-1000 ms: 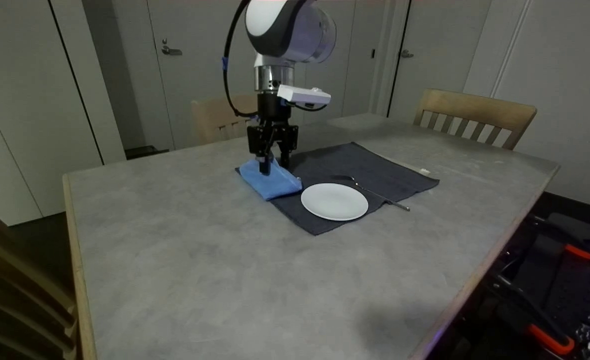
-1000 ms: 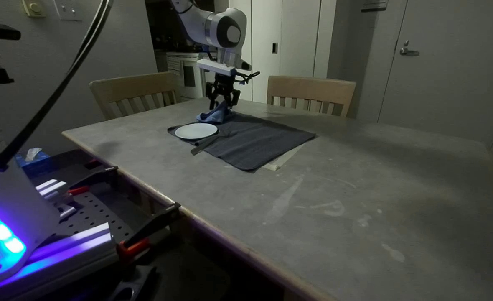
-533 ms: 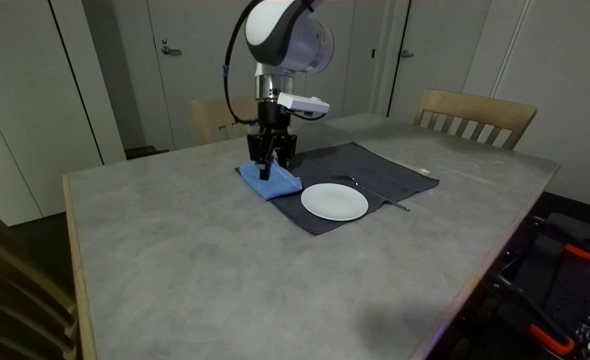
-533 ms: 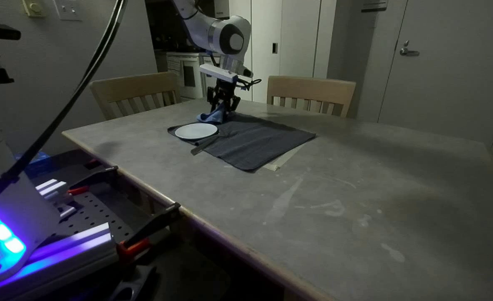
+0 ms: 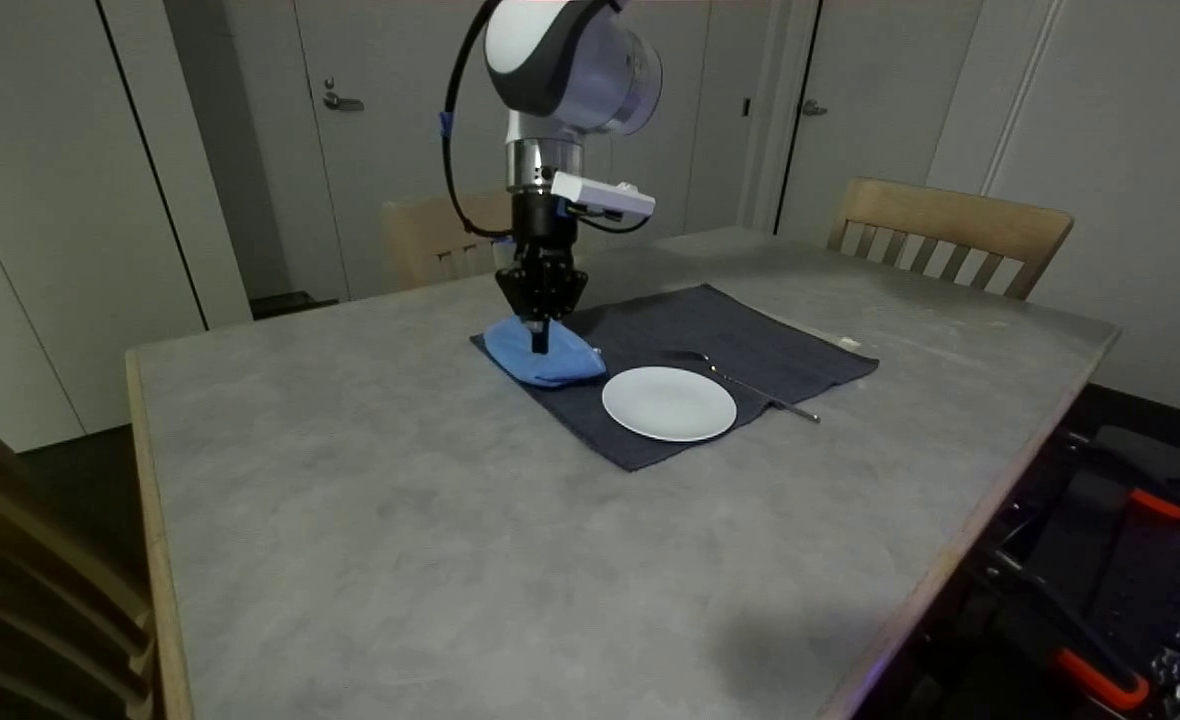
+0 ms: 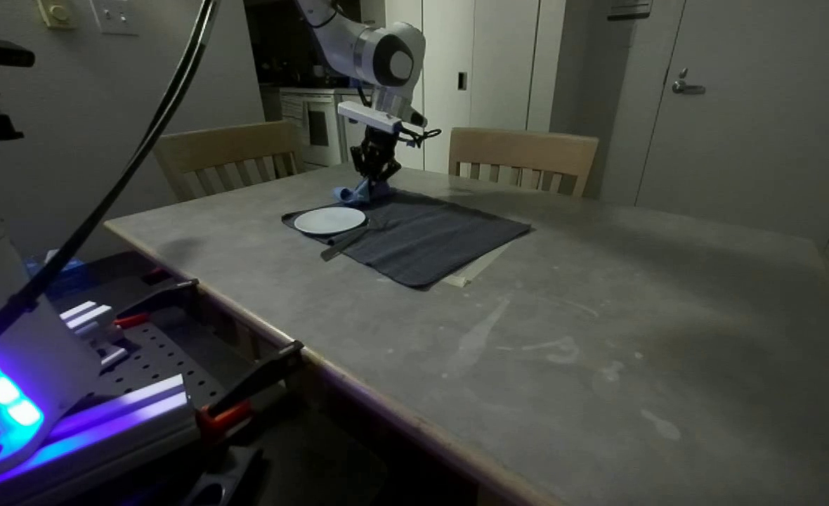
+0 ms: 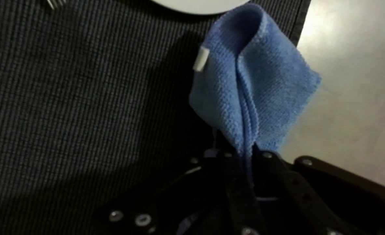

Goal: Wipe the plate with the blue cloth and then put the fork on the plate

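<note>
The blue cloth is bunched between the fingers of my gripper, which is shut on it; its loose end fans out ahead in the wrist view. In an exterior view the cloth hangs round the gripper at the placemat's corner, its near edge curled up; whether all of it is off the mat cannot be told. Beside it lies the white plate, bare and flat. The slim fork rests past the plate, its handle end reaching over the mat's edge. Only the tines of the fork show in the wrist view.
A dark grey placemat lies under the plate on the grey table. Wooden chairs stand along the table's edges. Black clamps with orange grips sit at the edge near the robot's base.
The jaws have closed from wide to pinching the cloth. The gripper came down, then rose slightly; the cloth has bunched and its near edge has lifted. Plate and fork have not moved.
</note>
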Tool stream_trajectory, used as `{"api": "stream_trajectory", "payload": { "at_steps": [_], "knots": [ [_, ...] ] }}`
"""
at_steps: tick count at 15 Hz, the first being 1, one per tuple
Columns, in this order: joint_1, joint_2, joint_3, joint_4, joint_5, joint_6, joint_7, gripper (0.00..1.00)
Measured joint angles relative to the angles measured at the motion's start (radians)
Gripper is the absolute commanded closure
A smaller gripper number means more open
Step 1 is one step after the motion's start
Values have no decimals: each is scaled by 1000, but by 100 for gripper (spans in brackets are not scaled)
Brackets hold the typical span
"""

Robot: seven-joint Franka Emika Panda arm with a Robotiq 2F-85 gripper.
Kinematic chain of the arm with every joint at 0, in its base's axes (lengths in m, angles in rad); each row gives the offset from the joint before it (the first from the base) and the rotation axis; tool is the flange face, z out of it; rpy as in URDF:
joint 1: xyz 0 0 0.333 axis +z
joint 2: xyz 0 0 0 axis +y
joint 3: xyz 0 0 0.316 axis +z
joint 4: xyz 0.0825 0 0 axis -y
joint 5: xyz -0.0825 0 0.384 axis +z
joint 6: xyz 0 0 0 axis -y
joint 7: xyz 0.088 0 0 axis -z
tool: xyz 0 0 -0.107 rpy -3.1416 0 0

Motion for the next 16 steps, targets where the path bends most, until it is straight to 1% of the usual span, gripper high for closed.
{"api": "stream_trajectory", "payload": {
  "at_steps": [6,12,16],
  "knots": [
    [2,-10,14,30,1,-89,0,98],
    [3,-20,22,48,16,-235,19,98],
    [3,-57,22,46,23,-320,15,98]
  ]
}}
